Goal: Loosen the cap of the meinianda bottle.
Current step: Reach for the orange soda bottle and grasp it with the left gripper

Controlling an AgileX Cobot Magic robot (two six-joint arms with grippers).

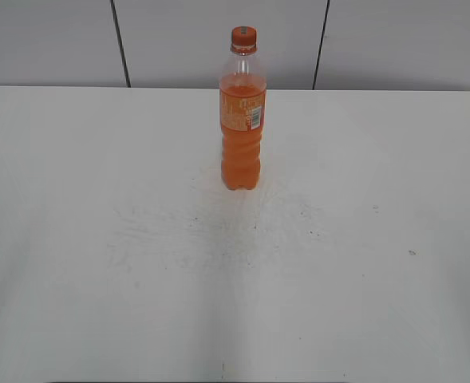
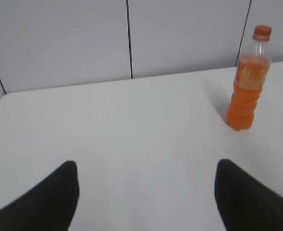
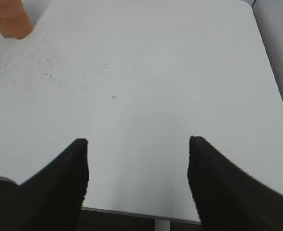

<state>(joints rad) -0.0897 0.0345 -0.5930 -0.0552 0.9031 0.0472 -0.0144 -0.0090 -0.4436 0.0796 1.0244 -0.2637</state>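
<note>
The meinianda bottle stands upright near the back middle of the white table, full of orange drink, with its orange cap on top. The left wrist view shows the bottle and its cap at the far right, well beyond my left gripper, which is open and empty. In the right wrist view only the bottle's base shows at the top left, far from my right gripper, which is open and empty. Neither gripper appears in the exterior view.
A grey panelled wall runs behind the table. Small dark specks mark the tabletop in front of the bottle. The table's near edge lies below my right gripper, and its right edge is in view.
</note>
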